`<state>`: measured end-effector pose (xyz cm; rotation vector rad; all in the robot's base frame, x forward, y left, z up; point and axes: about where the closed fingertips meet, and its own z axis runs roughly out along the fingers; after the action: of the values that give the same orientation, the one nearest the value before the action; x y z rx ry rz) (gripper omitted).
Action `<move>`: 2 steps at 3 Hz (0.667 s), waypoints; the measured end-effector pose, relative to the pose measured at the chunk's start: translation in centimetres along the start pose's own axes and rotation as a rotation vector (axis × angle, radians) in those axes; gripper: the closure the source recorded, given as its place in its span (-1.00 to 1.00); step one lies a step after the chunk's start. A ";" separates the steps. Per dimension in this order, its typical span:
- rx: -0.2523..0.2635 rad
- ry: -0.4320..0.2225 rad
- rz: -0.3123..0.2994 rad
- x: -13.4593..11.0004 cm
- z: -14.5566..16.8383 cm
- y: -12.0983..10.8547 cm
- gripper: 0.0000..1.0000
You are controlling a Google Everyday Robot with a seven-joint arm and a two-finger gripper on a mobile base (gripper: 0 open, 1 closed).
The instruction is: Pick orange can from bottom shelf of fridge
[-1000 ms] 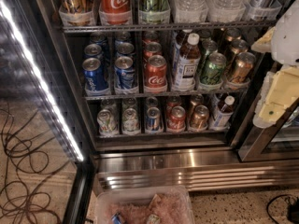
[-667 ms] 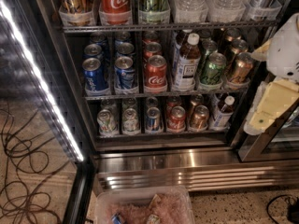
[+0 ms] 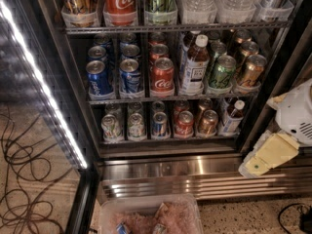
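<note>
The fridge point(image 3: 165, 165) stands open in front of me, with wire racks of drinks. The bottom shelf point(image 3: 168, 141) holds a row of short cans: two silver-green, one blue, one red. The orange can point(image 3: 208, 122) stands upright, second from the right, between the red can point(image 3: 184, 124) and a small white-capped bottle point(image 3: 232, 117). My gripper point(image 3: 269, 156), cream-yellow under a white arm housing point(image 3: 298, 112), hangs outside the fridge at the right. It is lower than the orange can, to its right and apart from it, by the steel door frame.
The glass door point(image 3: 29, 82) with its bright light strip stands open at the left. Taller cans and bottles fill the rack above point(image 3: 170, 98). A clear bin point(image 3: 148, 213) sits on the floor below the steel sill. Cables point(image 3: 19, 179) lie on the floor at the left.
My gripper has moved down and a little left along the fridge's right frame, from middle-rack height to below the bottom shelf. The cans have not moved.
</note>
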<state>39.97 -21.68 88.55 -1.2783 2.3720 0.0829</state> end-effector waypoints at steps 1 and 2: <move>0.000 0.000 0.000 0.0 0.0 0.0 -1.00; 0.005 -0.051 0.041 -0.5 2.0 0.1 -1.00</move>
<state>40.89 -20.71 86.95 -1.2112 2.3542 0.1206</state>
